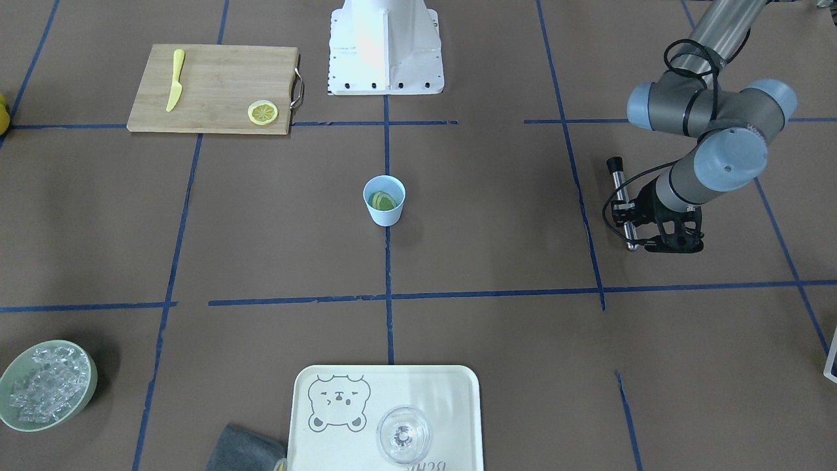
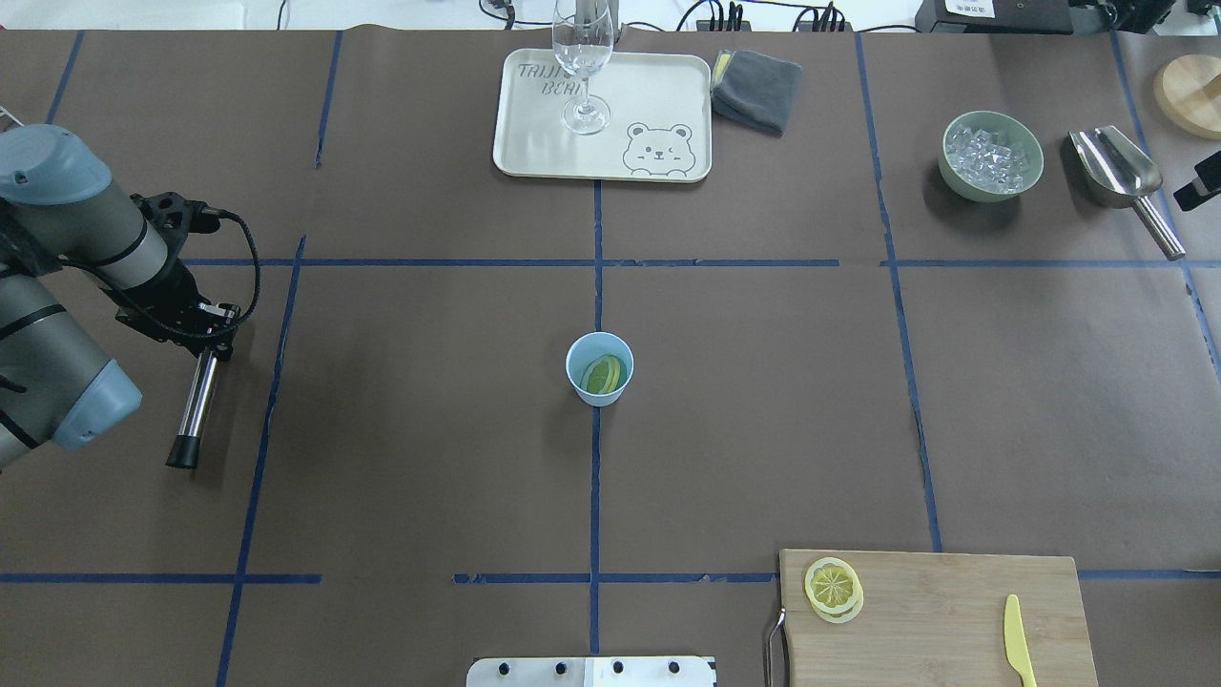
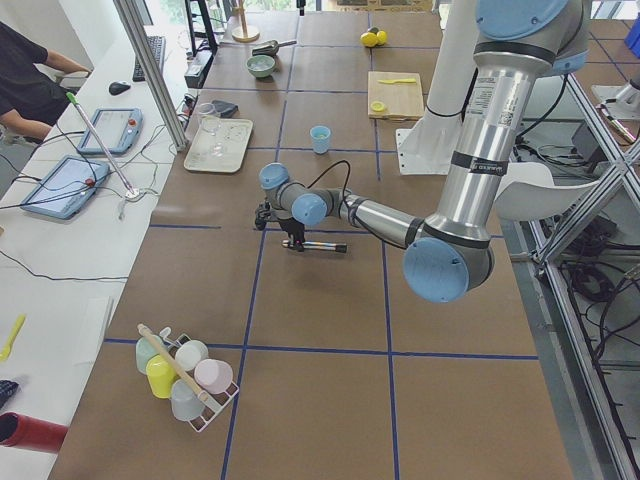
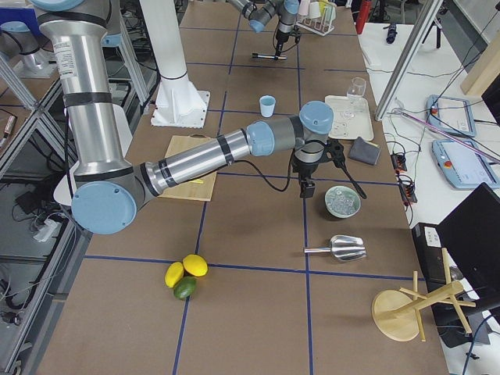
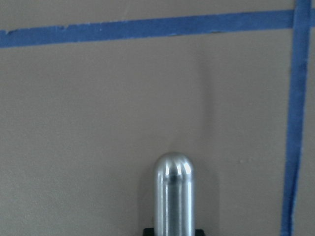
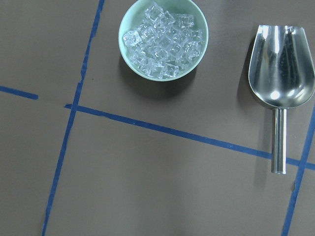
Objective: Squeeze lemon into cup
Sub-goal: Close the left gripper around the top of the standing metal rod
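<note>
**Six Views Around One Table**

The table is seen steeply from across in the front-facing view, with the robot's base at the top, and from behind the robot in the overhead view. The cup and cutting board are shared by both. From each end the table is viewed lengthwise, from farther off. The left wrist view is held very close and shows the end of a steel rod. The right wrist view is pointed straight down, seemingly from higher, on the bowl of ice and scoop, which are also caught overhead.

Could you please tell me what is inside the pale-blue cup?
A lime slice leans against the inner wall of the cup. The cup's bottom beneath the slice is covered, so anything under it cannot be seen.
</note>
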Robot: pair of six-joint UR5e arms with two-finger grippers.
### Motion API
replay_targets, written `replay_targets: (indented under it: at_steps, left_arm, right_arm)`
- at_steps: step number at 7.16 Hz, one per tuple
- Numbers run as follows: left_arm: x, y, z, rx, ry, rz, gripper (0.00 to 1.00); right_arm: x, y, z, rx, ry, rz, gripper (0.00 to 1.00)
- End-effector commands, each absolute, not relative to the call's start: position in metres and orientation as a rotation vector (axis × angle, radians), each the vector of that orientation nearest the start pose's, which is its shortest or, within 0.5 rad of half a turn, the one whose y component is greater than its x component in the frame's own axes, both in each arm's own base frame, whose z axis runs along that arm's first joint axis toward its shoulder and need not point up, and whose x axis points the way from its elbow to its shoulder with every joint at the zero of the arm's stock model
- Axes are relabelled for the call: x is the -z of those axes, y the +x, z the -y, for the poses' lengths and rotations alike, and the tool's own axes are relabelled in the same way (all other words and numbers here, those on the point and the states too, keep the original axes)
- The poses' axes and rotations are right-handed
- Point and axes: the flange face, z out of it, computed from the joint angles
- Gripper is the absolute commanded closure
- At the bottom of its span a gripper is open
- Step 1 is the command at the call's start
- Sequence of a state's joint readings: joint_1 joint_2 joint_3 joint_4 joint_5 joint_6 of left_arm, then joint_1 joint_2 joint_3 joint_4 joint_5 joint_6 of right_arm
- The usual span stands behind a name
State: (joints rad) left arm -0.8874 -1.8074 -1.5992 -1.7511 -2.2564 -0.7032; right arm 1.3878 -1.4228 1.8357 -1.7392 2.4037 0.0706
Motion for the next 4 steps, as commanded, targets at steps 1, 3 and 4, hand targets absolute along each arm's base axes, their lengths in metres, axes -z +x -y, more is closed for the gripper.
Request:
replay_targets:
  at_steps: [1, 3, 4]
  left_arm:
    - [-0.444, 0.292, 0.516, -0.117, 0.054, -0.804, 1.0]
    - [-0.415, 0.281, 0.528, -0.053, 0.224, -0.707, 1.0]
    - [-0.383, 0.287, 0.544, 0.011, 0.288, -0.701, 1.0]
  right_arm:
    - [-0.458, -0.037, 0.535, 0.207, 0.14, 0.847, 0.0]
    - [-0.454, -0.037, 0.537, 0.203, 0.147, 0.839, 0.0]
    - [-0.455, -0.037, 0.537, 0.2, 0.144, 0.84, 0.0]
